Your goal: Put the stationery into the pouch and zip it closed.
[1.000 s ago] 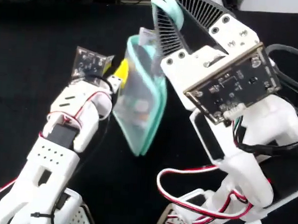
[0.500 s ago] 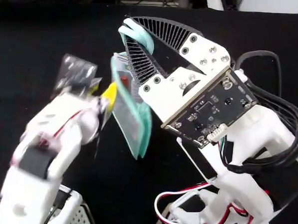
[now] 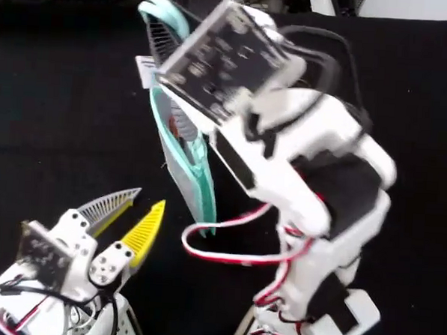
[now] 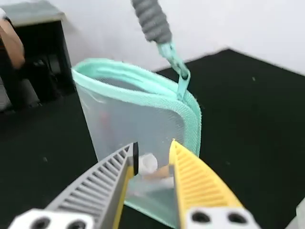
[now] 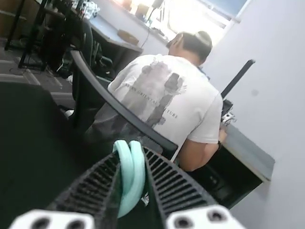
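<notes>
Your right gripper (image 5: pixel 131 160) is clamped on the mint loop (image 5: pixel 128 174) of the translucent mint-edged zip pouch (image 3: pixel 187 174), hanging it above the black table (image 3: pixel 60 129) with stationery (image 4: pixel 148 163) inside, while your left gripper (image 3: pixel 148 201) sits spread and empty nearby; the zip is still open, so pull it closed.

The tabletop (image 3: pixel 55 91) is just plain black cloth, matte all over. In the left wrist view there's a bare white wall (image 4: pixel 95 24) behind it, and off to one side a dark cabinet (image 4: pixel 40 57) with a grey top. The right wrist view looks out into an office. There's a pale wall (image 5: pixel 281 105) and a long desk (image 5: pixel 116 36) with some clutter on it, sitting under a bright window (image 5: pixel 190 12) that's pretty blown out with daylight. Also a black chair (image 5: pixel 83 105) with a curved back, another grey desk (image 5: pixel 250 152) up against the pale wall, and a greyish floor (image 5: pixel 21 71).
</notes>
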Robot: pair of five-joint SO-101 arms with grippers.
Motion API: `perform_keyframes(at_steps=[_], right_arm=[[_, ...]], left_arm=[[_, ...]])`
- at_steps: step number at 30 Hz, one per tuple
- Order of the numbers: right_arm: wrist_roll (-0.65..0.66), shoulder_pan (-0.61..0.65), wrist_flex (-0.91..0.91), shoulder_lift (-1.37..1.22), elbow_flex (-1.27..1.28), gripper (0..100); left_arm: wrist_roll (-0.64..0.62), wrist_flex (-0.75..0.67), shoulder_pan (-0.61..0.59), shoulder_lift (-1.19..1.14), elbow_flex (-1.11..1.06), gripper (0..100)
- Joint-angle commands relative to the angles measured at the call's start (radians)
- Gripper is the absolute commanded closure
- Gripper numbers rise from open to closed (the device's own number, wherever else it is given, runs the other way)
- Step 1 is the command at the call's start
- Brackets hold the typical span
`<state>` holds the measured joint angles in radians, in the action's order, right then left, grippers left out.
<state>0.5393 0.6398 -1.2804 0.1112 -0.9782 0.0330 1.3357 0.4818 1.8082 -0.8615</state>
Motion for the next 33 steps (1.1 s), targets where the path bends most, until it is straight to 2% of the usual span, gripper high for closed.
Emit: perform_keyframes(at_steps=[1,5,8,18,22,25,29,33], right_arm=[[0.0,0.006,0.023,-0.021,-0.015,98.6],[-0.002,0.008,0.018,-0.022,-0.01,98.6],[-0.002,0.008,0.018,-0.028,-0.007,98.6],[-0.002,0.008,0.018,-0.031,-0.005,98.6],[-0.002,0.008,0.017,-0.036,0.01,98.6],[0.0,0.002,-0.008,-0.035,0.024,98.6],[0.005,-0.044,-0.04,-0.035,0.016,98.6],[0.0,-0.181,-0.044,-0.027,0.016,98.6]], left_arm=[[0.0,0.003,0.019,0.008,-0.027,86],[0.0,0.002,0.019,0.008,-0.035,85],[0.0,-0.051,0.021,0.005,-0.041,84],[-0.023,-0.385,0.019,-0.135,-0.213,85],[-0.026,-0.397,0.019,-0.161,-0.202,85],[-0.023,-0.333,0.007,-0.16,-0.199,85],[0.049,-0.209,-0.105,-0.16,-0.191,88],[0.16,-0.203,-0.351,-0.16,-0.14,88]])
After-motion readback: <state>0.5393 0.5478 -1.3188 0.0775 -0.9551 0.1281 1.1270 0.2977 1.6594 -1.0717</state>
